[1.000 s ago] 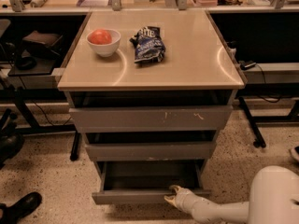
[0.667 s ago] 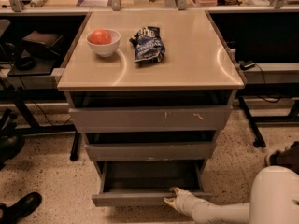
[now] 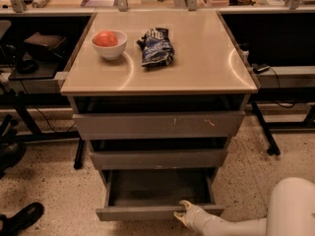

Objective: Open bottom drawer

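Speckled terrazzo floor [image 3: 44,186] runs all round a grey three-drawer cabinet [image 3: 231,132], my landmark for these notes. Black desk frames stand close on either side of the cabinet, and a cluttered bench runs behind it. Cabinet's tan surface [image 3: 206,68] carries two things, both toward its back and on its left half as I face it: a white bowl [image 3: 109,47] with a round orange-red fruit [image 3: 105,38] in it, and just beside that, apart from it, a crumpled dark snack bag [image 3: 156,47]. Top drawer front [image 3: 147,125] sits directly under the surface, grey, with pale scratch marks toward its right end. Middle drawer front [image 3: 157,159] is below it, plain, with a dark gap above. Bottom drawer [image 3: 133,213] is lowest in the cabinet and is pulled out toward me, well forward of the other two fronts, its shallow grey box body showing from above. Robot's hand [image 3: 181,210] is at the right part of that drawer's front edge, touching its upper lip. Whether the hand is apart or clamped on the lip, I cannot tell. A pale arm [image 3: 231,226] leads from it to a white rounded body [image 3: 293,205] low at the cabinet's front right. A black shoe [image 3: 22,218] rests on the floor off the cabinet's front left.
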Robot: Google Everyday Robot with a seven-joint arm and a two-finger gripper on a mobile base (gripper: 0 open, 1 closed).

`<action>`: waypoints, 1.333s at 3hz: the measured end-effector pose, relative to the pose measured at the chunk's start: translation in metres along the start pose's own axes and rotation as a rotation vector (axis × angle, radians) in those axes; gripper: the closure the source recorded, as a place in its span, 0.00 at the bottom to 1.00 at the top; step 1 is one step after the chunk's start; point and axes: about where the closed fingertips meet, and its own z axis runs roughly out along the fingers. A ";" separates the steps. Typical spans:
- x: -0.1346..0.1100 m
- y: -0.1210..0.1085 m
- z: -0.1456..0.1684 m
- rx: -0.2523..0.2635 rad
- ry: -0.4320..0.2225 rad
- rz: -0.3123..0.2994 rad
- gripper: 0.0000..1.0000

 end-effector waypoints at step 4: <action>0.005 0.018 -0.014 -0.009 0.008 -0.017 1.00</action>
